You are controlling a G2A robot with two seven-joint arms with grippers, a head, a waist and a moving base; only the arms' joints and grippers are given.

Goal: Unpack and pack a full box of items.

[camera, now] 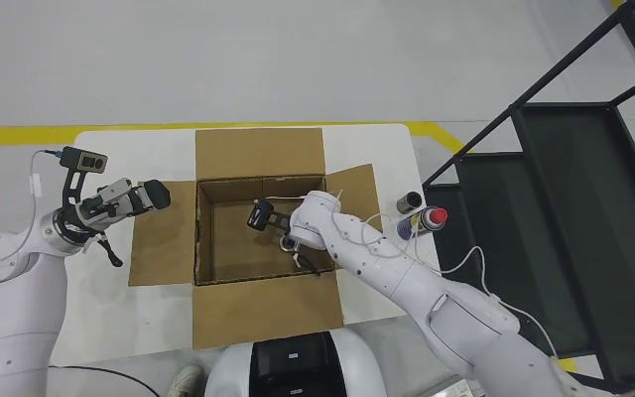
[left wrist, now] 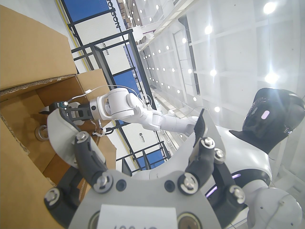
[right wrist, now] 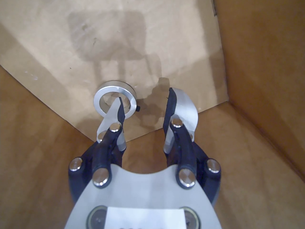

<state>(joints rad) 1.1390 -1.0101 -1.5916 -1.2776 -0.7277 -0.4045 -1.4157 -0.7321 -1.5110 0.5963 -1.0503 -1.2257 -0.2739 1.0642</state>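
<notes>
The right tool [right wrist: 145,95] is open and empty, down in the box [right wrist: 262,72]. One finger is over the metal ring [right wrist: 114,89] on the box floor. Squeezing crooked could flick the ring away.

Open box [camera: 260,154], right tool [camera: 258,216] inside, cans [camera: 419,215] beside
</notes>
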